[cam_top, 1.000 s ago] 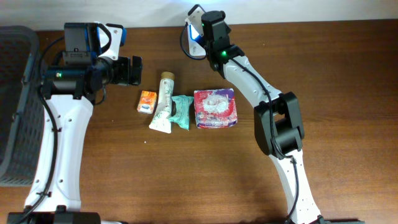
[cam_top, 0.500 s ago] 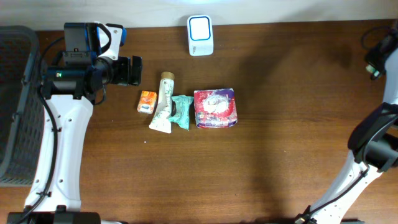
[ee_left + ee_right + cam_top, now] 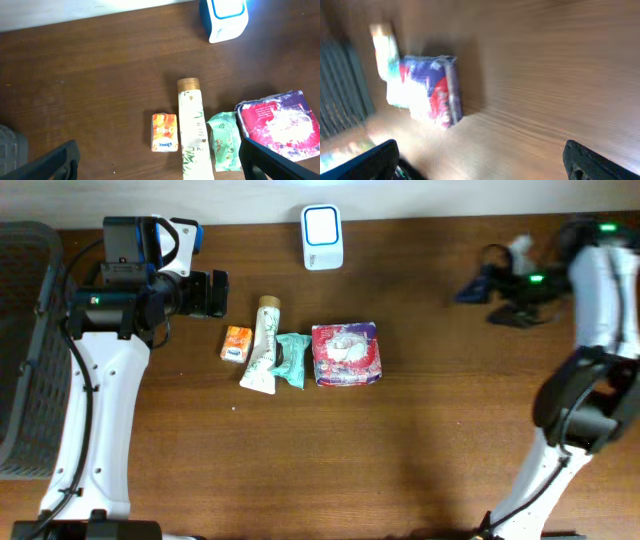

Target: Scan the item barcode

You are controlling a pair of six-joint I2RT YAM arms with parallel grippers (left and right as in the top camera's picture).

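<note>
Nothing's picked up yet, so I'd call this the grab step: left gripper and right gripper both spread wide, empty. I'd go for the tube, around 7 o'clock from the scanner. It lies flat, long axis 12-to-6, cap toward 12. Next move: drop over it, pinch across its width.

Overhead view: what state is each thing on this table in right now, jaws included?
White-and-blue barcode scanner: lying face up, untouched.
Small orange box: lying flat.
Cream tube with tan cap: lying flat, cap on.
Teal packet: lying beside the tube.
Red-and-purple soft pack: lying flat.
Dark grey basket: upright.
Left gripper: jaws wide open, empty.
Right gripper: blurred, jaws wide open, empty.
</note>
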